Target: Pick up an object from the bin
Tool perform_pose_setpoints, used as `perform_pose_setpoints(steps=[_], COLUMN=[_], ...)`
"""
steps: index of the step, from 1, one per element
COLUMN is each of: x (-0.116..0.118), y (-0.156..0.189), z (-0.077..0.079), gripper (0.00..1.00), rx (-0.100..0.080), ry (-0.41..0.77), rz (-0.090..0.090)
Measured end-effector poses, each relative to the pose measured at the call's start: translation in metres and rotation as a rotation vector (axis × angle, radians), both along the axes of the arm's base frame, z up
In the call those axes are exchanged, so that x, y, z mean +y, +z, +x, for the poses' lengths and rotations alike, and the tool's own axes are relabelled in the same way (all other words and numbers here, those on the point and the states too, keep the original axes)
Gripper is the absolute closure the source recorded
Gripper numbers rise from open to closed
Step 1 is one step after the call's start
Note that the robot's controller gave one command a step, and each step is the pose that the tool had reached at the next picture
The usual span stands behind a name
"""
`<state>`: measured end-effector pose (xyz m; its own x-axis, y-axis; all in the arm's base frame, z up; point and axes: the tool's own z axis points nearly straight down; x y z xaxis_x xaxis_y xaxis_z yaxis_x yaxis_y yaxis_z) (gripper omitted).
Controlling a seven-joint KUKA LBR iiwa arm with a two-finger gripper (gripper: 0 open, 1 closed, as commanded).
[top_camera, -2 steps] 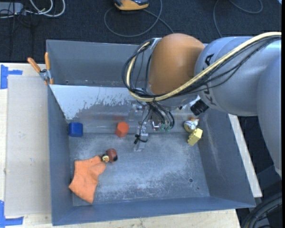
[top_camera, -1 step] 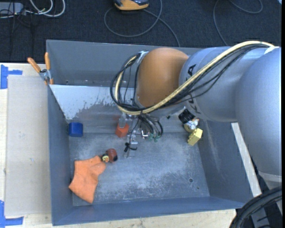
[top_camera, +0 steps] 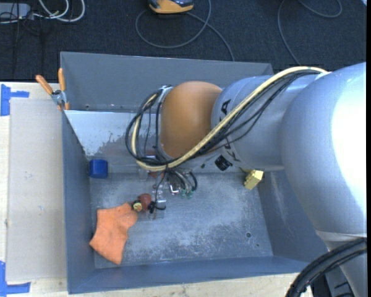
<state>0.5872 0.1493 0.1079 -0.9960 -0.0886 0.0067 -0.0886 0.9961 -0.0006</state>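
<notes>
Orange cloth (top_camera: 114, 231) just beside gripper (top_camera: 155, 205), brown thing (top_camera: 144, 199) too. Could snag cloth or knock brown thing away. Can't tell if open or holding anything.

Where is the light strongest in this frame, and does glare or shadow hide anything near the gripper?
Camera view: a bright wedge of light lies on the bin at its left wall, and the arm glares pale along its silver casing at right. Camera view: the gripper hangs in the arm's dimmer shade, yet the orange cloth and small brown thing beside it are plain to see; the blue block is evenly lit.
</notes>
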Motion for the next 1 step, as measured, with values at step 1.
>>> perform_pose_setpoints(steps=[1], x=[0.0556], y=[-0.0187], z=[-0.0320], gripper=[0.00], rx=[-0.004], ry=[0.037], rz=[0.002])
